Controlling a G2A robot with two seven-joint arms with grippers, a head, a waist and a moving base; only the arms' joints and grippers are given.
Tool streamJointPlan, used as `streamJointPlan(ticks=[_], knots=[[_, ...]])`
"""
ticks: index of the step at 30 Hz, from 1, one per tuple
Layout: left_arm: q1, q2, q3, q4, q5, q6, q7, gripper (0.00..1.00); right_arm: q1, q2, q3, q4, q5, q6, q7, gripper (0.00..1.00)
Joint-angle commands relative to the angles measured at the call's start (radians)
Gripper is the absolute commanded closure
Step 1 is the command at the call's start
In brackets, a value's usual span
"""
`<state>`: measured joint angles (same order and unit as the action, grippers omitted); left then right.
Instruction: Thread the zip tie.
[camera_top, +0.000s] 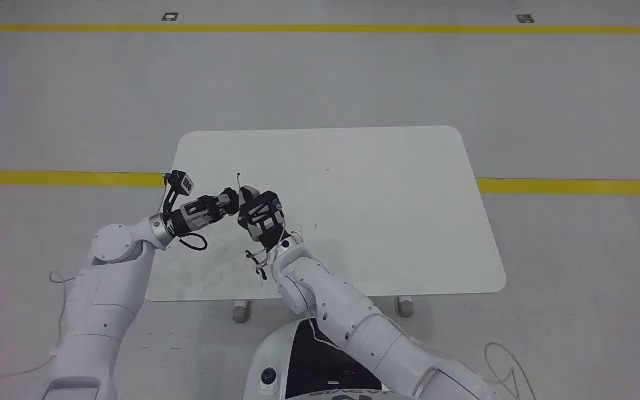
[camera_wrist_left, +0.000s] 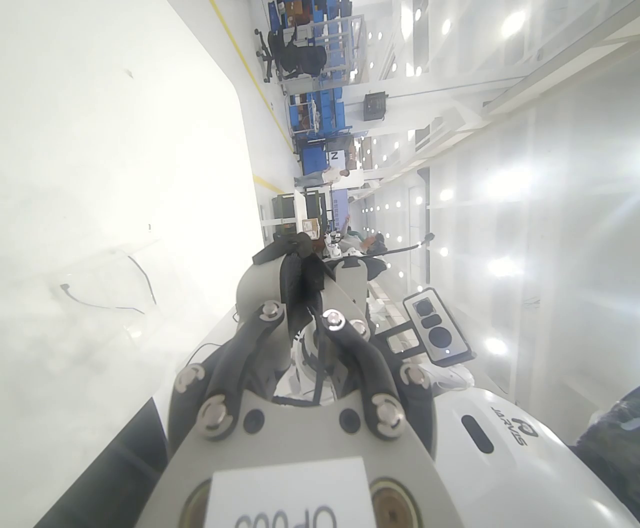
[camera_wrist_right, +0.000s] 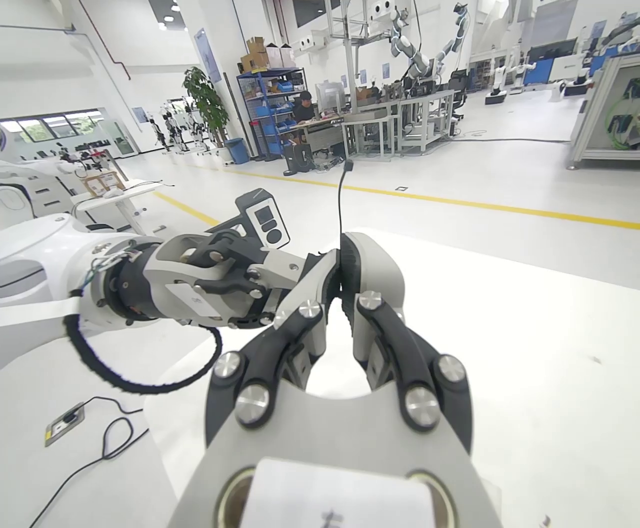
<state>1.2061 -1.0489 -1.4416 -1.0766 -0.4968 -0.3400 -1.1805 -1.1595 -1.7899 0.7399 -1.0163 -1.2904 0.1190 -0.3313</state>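
My right pincer (camera_wrist_right: 341, 280) was clamped on the zip tie (camera_wrist_right: 341, 210), which stood upright above it, head topmost. My left pincer (camera_wrist_right: 324, 262), fingers together, met it tip to tip at the tie's base.

My left gripper (camera_wrist_right: 327, 262) meets my right gripper (camera_wrist_right: 341, 272) tip to tip, touching I think, zip tie (camera_wrist_right: 340, 215) poking up; room's over the table (camera_top: 400, 200) rightward.
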Motion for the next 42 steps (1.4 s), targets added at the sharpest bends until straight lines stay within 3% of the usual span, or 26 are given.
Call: streamJointPlan(ticks=[1, 29, 30, 31, 32, 42], knots=[[0.0, 0.0, 0.0, 0.0, 0.0, 0.0, 0.0, 1.0, 0.001, 0.0, 0.0, 0.003, 0.002, 0.002, 0.0, 1.0], [0.0, 0.0, 0.0, 0.0, 0.0, 0.0, 0.0, 1.0, 0.008, -0.001, -0.014, 0.032, 0.031, 0.004, -0.012, 1.0], [0.0, 0.0, 0.0, 0.0, 0.0, 0.0, 0.0, 1.0, 0.008, -0.001, -0.014, 0.032, 0.033, 0.003, -0.009, 0.83], [0.0, 0.0, 0.0, 0.0, 0.0, 0.0, 0.0, 1.0, 0.007, -0.001, -0.012, 0.031, 0.037, 0.004, -0.008, 0.52], [0.0, 0.0, 0.0, 0.0, 0.0, 0.0, 0.0, 1.0, 0.007, -0.001, -0.01, 0.029, 0.039, 0.006, -0.008, 0.0], [0.0, 0.0, 0.0, 0.0, 0.0, 0.0, 0.0, 1.0, -0.032, 0.022, 0.033, -0.042, -0.026, 0.02, 0.008, 0.0]])
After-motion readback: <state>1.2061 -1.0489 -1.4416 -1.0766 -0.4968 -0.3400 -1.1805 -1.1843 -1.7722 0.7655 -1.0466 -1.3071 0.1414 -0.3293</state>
